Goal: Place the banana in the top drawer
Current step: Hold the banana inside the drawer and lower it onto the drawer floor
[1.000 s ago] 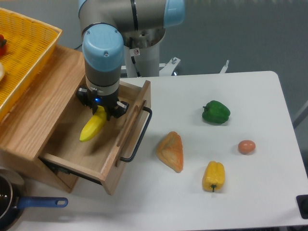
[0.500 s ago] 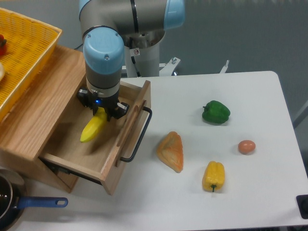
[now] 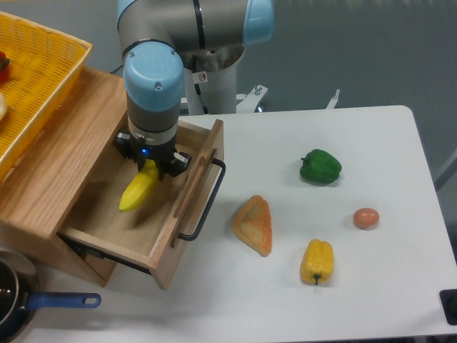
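One tool (image 3: 152, 169), pointing straight down over the pulled-out top drawer (image 3: 146, 214), is clamped on the upper end of the banana (image 3: 138, 189), which hangs tilted inside the drawer space with its lower tip toward the drawer's left side; whether that tip touches the drawer floor cannot be told. On the white table (image 3: 371, 286) to the right lie a green pepper (image 3: 320, 166), a pastry (image 3: 254, 224), a yellow pepper (image 3: 317, 261) and an egg (image 3: 365, 218), all well apart from the drawer.

text: none legible | sticker on robot base (image 3: 203, 76): red-and-white mark, too small to read
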